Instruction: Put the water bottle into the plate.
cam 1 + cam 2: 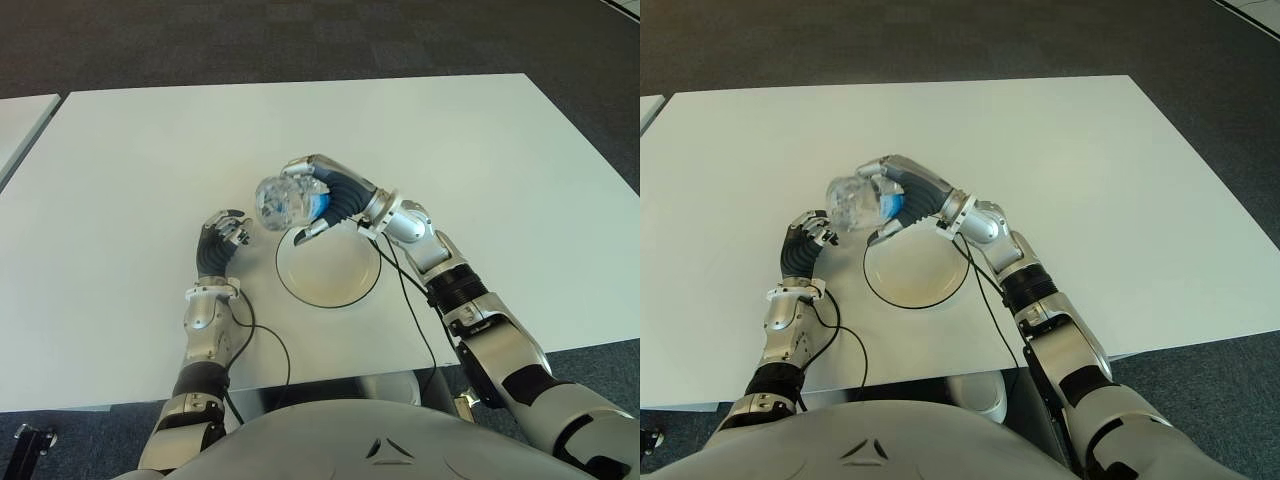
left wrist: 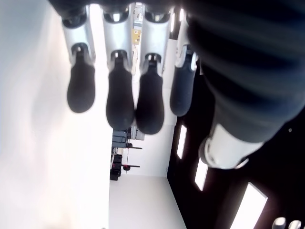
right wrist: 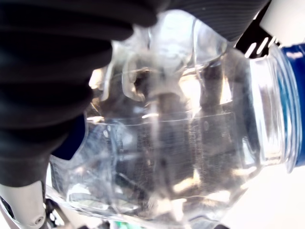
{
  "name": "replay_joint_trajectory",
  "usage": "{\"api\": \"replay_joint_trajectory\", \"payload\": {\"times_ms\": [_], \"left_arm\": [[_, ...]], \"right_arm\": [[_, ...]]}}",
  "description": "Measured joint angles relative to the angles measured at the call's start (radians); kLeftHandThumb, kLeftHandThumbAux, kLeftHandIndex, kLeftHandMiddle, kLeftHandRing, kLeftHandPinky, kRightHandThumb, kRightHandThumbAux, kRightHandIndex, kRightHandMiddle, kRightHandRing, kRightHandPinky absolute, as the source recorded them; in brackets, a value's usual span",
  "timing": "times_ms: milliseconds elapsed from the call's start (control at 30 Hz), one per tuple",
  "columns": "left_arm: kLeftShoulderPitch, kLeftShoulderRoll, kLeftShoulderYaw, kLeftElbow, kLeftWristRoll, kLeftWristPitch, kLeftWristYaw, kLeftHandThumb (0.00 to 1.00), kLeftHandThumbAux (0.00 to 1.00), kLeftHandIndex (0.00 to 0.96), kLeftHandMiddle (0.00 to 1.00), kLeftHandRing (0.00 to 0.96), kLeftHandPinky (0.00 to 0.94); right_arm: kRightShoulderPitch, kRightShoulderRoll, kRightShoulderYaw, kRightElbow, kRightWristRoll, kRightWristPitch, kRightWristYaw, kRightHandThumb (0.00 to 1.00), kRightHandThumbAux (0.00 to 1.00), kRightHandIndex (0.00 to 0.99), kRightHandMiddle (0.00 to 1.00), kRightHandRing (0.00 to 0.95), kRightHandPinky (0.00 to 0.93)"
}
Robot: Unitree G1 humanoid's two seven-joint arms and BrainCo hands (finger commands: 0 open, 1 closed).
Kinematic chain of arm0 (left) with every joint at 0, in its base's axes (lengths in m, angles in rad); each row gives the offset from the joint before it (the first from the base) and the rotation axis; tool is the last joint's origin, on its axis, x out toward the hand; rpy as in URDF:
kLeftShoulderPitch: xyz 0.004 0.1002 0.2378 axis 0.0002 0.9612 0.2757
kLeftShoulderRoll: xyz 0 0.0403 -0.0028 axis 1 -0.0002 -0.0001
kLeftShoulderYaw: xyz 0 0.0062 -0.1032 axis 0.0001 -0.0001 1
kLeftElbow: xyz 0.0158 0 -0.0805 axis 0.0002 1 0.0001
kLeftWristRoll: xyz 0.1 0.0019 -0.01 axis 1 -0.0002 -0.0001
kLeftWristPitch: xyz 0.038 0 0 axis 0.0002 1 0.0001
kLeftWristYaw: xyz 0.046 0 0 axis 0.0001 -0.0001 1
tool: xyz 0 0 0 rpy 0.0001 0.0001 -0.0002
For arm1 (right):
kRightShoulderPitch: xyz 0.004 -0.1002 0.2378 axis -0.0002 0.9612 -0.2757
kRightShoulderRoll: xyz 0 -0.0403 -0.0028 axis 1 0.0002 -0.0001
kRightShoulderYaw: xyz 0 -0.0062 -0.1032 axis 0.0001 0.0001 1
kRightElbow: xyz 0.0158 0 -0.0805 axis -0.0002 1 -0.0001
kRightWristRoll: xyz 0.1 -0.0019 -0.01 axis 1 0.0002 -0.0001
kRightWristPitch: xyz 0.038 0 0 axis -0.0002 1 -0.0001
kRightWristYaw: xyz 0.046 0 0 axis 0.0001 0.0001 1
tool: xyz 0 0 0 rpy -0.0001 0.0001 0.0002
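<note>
A clear water bottle (image 1: 280, 201) with a blue label is held lying on its side in my right hand (image 1: 316, 200), whose fingers are wrapped around it. It hangs above the white table (image 1: 150, 150), just beyond the far left rim of the plate (image 1: 329, 270). The plate is round and white with a dark rim, and nothing lies in it. In the right wrist view the bottle (image 3: 171, 143) fills the picture, with dark fingers (image 3: 57, 57) curled over it. My left hand (image 1: 224, 237) shows to the left of the plate, its fingers relaxed and holding nothing.
Black cables (image 1: 415, 310) run from my right arm across the table's near part, and another cable (image 1: 268, 345) loops by my left forearm. Dark carpet (image 1: 300, 40) surrounds the table. A second table's corner (image 1: 20, 120) shows at far left.
</note>
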Motion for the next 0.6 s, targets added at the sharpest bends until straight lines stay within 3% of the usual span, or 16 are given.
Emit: {"api": "replay_joint_trajectory", "payload": {"times_ms": [333,600], "left_arm": [[0.000,-0.011,0.011,-0.009,0.004,0.008,0.033,0.708,0.713,0.436,0.651,0.636,0.627],[0.005,-0.013,0.019,-0.009,0.008,-0.001,0.040,0.708,0.713,0.436,0.655,0.638,0.626]], "right_arm": [[-0.008,-0.019,0.144,0.134,-0.177,0.005,0.096,0.745,0.709,0.441,0.879,0.875,0.868],[-0.020,-0.045,0.150,0.138,-0.185,0.026,0.186,0.746,0.709,0.441,0.882,0.877,0.857]]}}
